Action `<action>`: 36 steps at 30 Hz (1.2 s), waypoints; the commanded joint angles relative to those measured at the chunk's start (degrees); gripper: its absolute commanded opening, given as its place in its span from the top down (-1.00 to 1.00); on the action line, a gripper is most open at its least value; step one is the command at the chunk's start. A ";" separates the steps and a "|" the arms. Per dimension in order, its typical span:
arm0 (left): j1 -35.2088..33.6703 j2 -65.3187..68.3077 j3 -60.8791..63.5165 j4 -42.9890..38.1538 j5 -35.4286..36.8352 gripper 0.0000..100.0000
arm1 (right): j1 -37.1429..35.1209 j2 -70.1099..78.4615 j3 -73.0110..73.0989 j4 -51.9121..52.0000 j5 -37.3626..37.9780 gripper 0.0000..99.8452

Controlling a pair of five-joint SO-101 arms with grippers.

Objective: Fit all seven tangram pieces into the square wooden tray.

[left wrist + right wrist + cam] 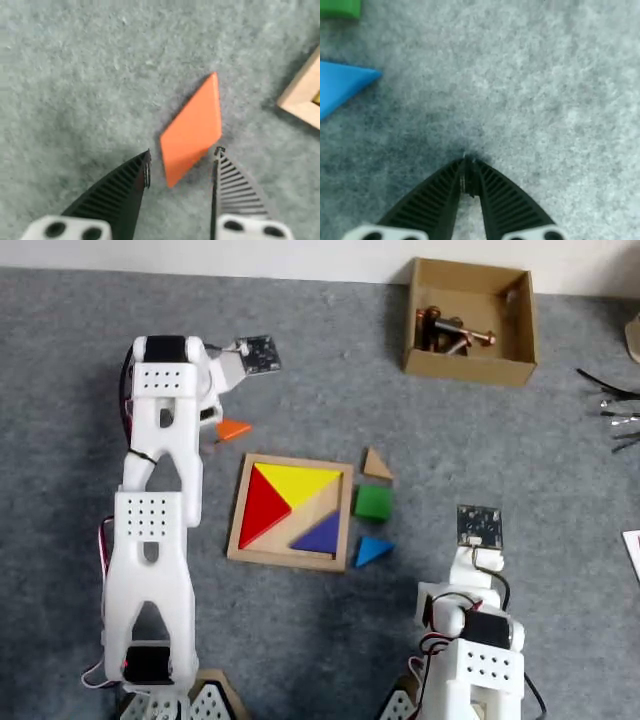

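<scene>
straddling the flat orange parallelogram piece (pixel 192 131), the left gripper (pixel 182 155) hangs open, long axis running diagonally between its fingers

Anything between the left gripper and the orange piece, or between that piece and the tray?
Nothing visible. The open left gripper brackets one end of the orange piece; only bare carpet separates that piece from the tray.

A grey felt-like surface (pixel 300 640) carries an open cardboard box (pixel 466 368) at its far side, towards the right. Inside lie copper-coloured metal pieces (pixel 450 332) (their exact kind is too small to tell). Thin black cables (pixel 608 398) trail in from the right edge, well apart from the box.
</scene>
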 commanded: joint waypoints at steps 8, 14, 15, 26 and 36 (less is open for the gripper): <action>1.63 -5.41 -2.59 4.13 -13.98 0.60 | -0.66 -0.04 0.84 -1.89 1.05 0.98; 2.59 -5.32 -2.68 -2.64 -8.70 0.60 | -0.66 -0.04 0.84 -1.89 1.05 0.98; 2.59 -5.32 -2.68 -3.34 -7.74 0.60 | -0.66 -0.04 0.84 -1.89 1.05 0.98; 3.03 2.77 -2.95 -6.33 -9.93 0.60 | -0.66 -0.04 0.92 -1.89 1.14 0.98; 3.65 3.74 -2.59 4.13 -10.11 0.47 | -0.66 -0.04 0.92 -1.89 1.14 0.98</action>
